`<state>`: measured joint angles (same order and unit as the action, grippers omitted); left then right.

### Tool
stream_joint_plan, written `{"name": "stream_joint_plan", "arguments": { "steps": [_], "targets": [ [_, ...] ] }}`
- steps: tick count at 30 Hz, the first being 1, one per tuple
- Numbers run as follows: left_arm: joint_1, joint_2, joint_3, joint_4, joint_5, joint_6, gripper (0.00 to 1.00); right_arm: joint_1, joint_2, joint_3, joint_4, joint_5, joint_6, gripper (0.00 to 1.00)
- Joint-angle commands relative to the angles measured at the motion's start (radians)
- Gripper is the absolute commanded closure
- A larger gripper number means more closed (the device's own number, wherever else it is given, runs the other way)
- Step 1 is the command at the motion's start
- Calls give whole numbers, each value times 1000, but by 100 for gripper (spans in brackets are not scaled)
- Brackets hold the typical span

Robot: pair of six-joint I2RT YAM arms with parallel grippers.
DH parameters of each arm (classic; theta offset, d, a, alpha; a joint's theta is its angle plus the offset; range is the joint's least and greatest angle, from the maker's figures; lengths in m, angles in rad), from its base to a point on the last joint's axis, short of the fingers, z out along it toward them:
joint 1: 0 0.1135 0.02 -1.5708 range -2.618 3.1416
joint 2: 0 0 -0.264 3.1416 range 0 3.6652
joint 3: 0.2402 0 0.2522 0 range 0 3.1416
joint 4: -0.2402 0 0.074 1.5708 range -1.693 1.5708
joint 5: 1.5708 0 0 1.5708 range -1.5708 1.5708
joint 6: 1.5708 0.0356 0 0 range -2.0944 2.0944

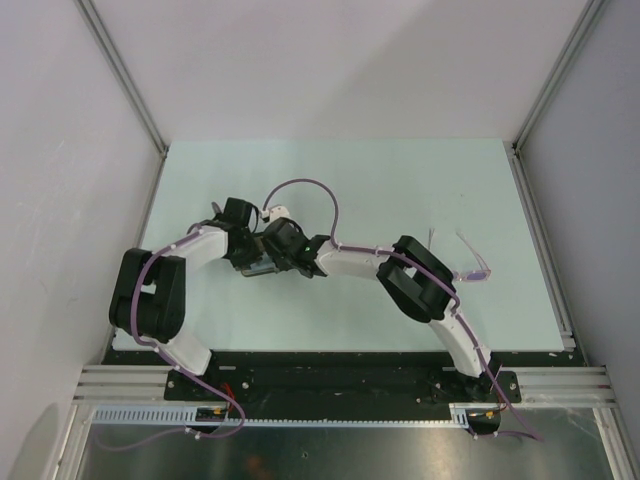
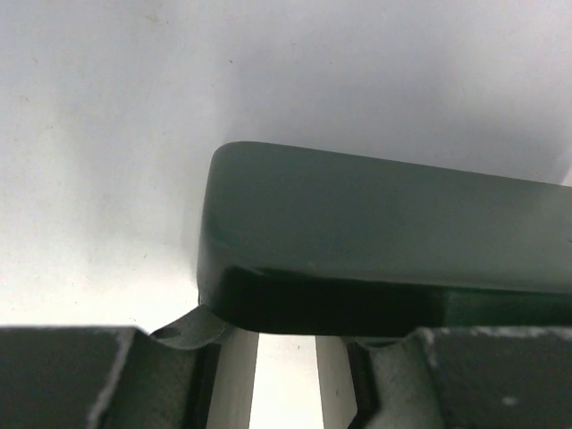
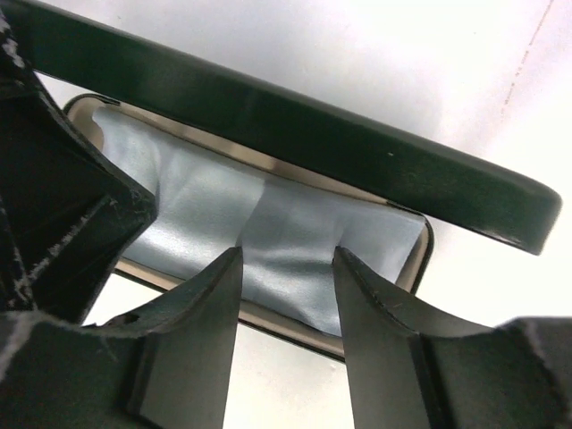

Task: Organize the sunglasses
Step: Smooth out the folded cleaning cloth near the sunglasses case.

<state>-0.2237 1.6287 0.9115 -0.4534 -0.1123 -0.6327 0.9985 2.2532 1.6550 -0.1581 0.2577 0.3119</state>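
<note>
The sunglasses, thin pink-purple frame, lie on the table at the right, away from both grippers. The black case sits left of centre with its lid raised. The pale blue cloth lies inside the case. My right gripper is open, its fingertips on the cloth, which puckers between them. My left gripper has its fingers slightly apart under the lid's edge, which lies across their tips. In the top view both grippers, left and right, meet over the case.
The pale green table is walled on the left, right and back. The left gripper's black body stands close to the left of my right fingers. A purple cable loops above the wrists.
</note>
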Motion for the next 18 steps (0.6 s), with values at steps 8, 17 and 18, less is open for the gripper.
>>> {"name": "stream_joint_plan", "arguments": {
  "steps": [8, 17, 18],
  "targets": [
    [21, 33, -33, 5, 5, -32, 67, -29, -58, -58, -55, 48, 19, 44],
    [30, 30, -28, 4, 5, -25, 66, -37, -83, -35, -35, -52, 36, 38],
    [30, 28, -26, 5, 3, -24, 66, -38, -89, -29, -40, -57, 41, 38]
  ]
}}
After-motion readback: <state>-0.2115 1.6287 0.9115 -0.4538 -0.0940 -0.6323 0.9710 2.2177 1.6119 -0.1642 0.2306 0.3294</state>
